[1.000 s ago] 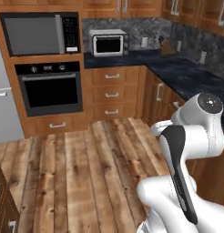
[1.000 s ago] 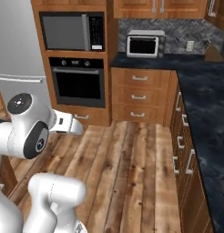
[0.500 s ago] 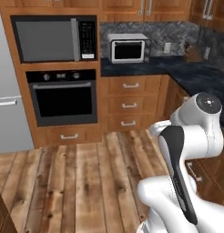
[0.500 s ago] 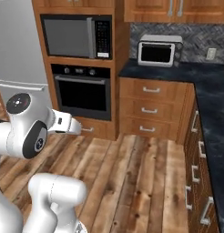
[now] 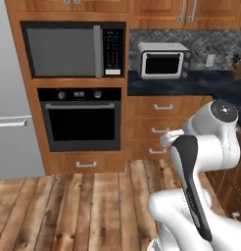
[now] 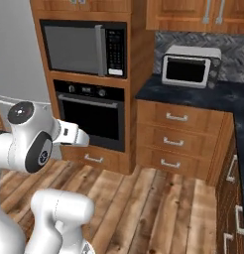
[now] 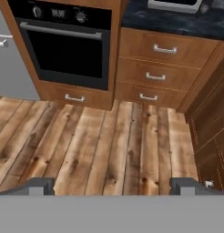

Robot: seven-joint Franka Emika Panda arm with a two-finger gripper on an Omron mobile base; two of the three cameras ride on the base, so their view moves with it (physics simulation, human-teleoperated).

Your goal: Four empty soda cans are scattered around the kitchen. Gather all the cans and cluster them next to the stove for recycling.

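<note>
The soda cans and the stove are out of view. My gripper (image 7: 113, 185) is open, its two dark fingertips (image 7: 38, 184) far apart with nothing between them. It hangs over the wood plank floor (image 7: 109, 136) and faces the kitchen's reddish-brown cabinets. The arm is folded close to the base, with the hand held out in front of the elbow (image 6: 74, 137).
A black wall oven (image 5: 83, 120) sits under a black microwave (image 5: 68, 51) in a tall cabinet, beside a grey fridge (image 5: 10, 122). To the right, a silver toaster oven (image 5: 162, 61) stands on the black counter (image 5: 191, 83) above drawers (image 5: 159, 130). More cabinets (image 7: 209, 136) line the right side.
The base has moved, so the whole picture shifted: the oven wall and the counter corner now look nearer and larger. The arm keeps the same pose and the gripper stays open.
</note>
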